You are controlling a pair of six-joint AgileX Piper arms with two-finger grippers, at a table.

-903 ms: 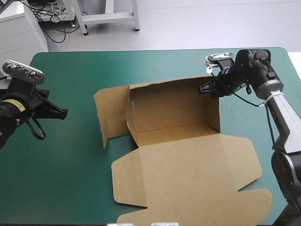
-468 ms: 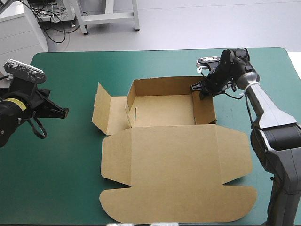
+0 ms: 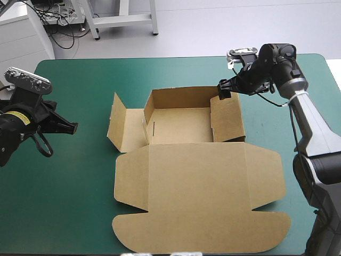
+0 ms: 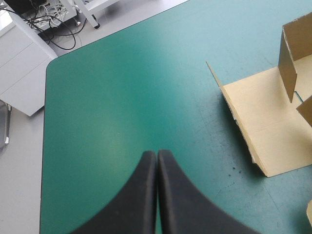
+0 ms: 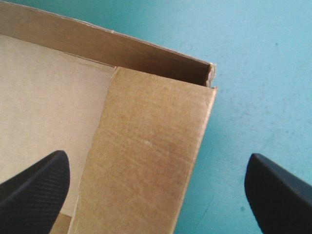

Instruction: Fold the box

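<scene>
Two states we see: left pincer [image 4: 157,153] closed above the bench [image 4: 107,97], right pincer [image 5: 156,157] spread. It hangs over the box's [image 3: 186,176] right wall.

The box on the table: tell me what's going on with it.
The robot is partway through folding the brown box: its far wall and right wall are raised, the left flap splays outward, and the lid lies flat toward the near edge. The right claw is open at the far right corner, a finger on either side of the right wall. The left claw is shut, off to the left, clear of the box.
</scene>
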